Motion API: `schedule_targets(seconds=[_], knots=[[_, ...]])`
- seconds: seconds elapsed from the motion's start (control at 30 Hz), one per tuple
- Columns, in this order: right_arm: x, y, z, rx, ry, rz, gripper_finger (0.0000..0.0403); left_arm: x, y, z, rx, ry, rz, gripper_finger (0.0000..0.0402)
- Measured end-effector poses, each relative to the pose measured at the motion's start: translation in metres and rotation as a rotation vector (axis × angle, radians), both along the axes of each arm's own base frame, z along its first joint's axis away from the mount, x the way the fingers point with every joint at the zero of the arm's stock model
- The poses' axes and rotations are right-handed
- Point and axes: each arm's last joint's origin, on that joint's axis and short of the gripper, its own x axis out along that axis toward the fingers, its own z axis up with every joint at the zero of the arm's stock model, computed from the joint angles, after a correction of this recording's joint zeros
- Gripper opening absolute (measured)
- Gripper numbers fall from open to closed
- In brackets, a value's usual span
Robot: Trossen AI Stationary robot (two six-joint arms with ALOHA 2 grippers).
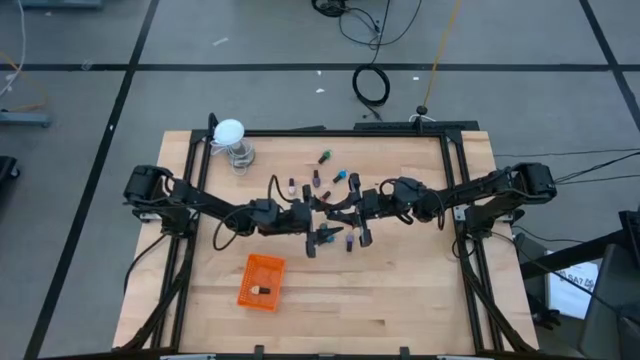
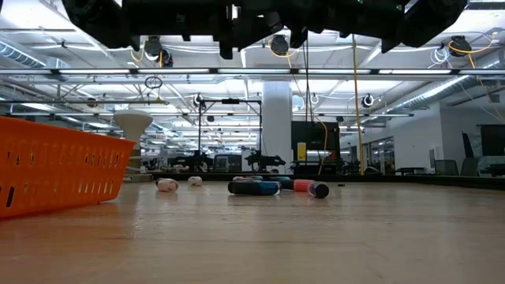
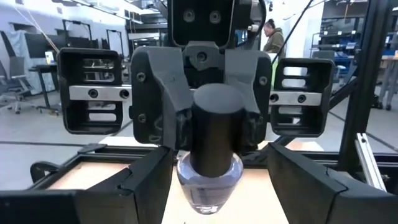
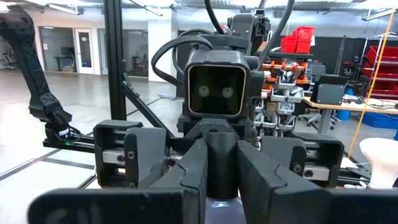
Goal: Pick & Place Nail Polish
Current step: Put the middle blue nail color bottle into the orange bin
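High view: one bottle (image 1: 262,290) seen in orange tray (image 1: 250,268); approx. seven bottles (image 1: 326,158) left on bench (image 1: 400,290) beyond tray. Handover bottle (image 3: 210,155) pinched by right gripper, left gripper (image 3: 211,186) part open around it, mid-bench.

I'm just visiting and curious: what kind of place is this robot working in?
Probably a large open robotics lab or workshop. The low view shows a high ceiling with strip lights and a wide floor, a person stands among workbenches, and red storage bins sit on shelving.
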Motion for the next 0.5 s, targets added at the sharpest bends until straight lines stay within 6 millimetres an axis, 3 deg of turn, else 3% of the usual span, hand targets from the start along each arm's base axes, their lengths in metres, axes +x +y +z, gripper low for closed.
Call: schedule_targets(seconds=[0.5], knots=[[-0.0001, 0.0012, -0.0002, 0.001, 0.003, 0.004, 0.0048, 0.0011, 0.0089, 0.0008, 0.000, -0.004, 0.025, 0.0255]])
